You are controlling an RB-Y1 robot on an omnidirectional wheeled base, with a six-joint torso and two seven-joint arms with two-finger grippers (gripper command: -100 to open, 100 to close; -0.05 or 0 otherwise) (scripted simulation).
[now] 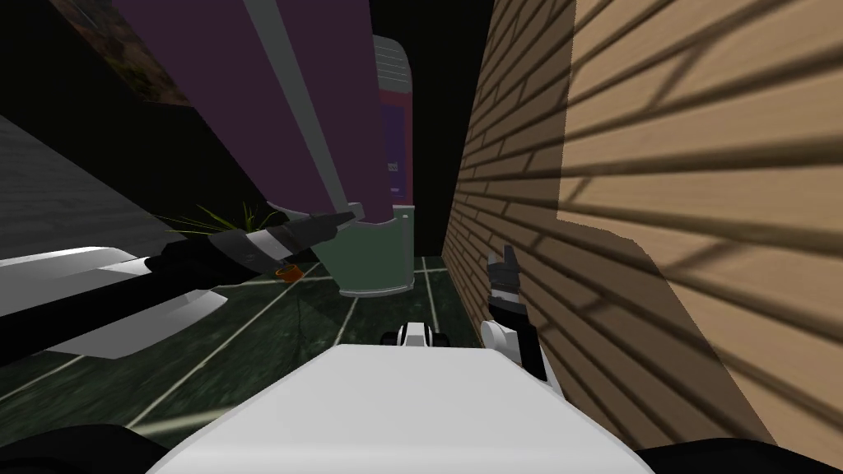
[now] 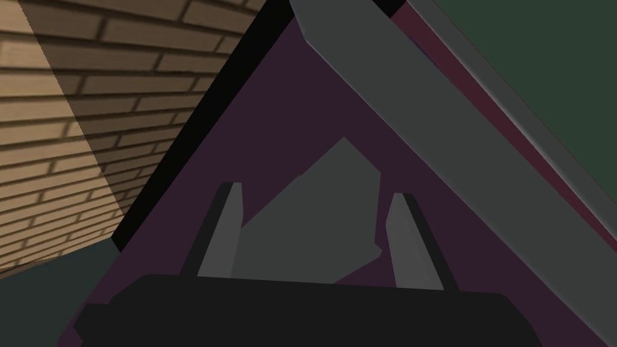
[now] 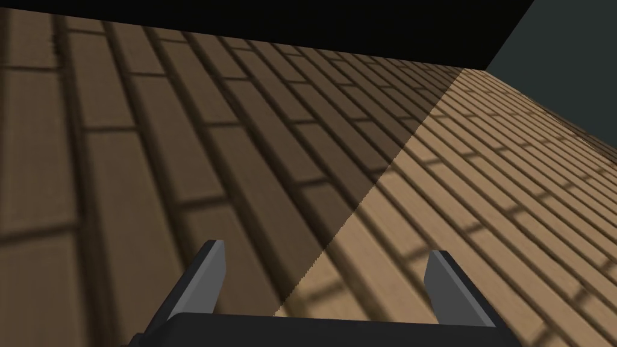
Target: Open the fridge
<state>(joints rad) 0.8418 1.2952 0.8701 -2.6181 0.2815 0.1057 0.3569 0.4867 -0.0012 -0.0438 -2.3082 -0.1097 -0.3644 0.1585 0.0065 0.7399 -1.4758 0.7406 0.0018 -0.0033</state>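
The fridge [image 1: 206,99] rises ahead on my left with a dark purple front. A long grey handle [image 1: 296,107] runs down it. My left gripper [image 1: 342,219] reaches forward to the handle's lower end. In the left wrist view the handle's bar [image 2: 385,90] crosses the purple door. A grey piece [image 2: 313,211] shows between my left gripper's [image 2: 313,235] open fingers, which do not press its sides. My right gripper [image 1: 502,259] is raised beside the brick wall. Its fingers [image 3: 208,271] stand apart with nothing between them.
A tan brick wall [image 1: 659,164] runs close along my right side. A grey-green base [image 1: 374,255] stands on the dark tiled floor under the fridge front. A small orange thing [image 1: 288,272] and a plant [image 1: 218,218] lie near my left forearm. A white part of my left arm shows at left.
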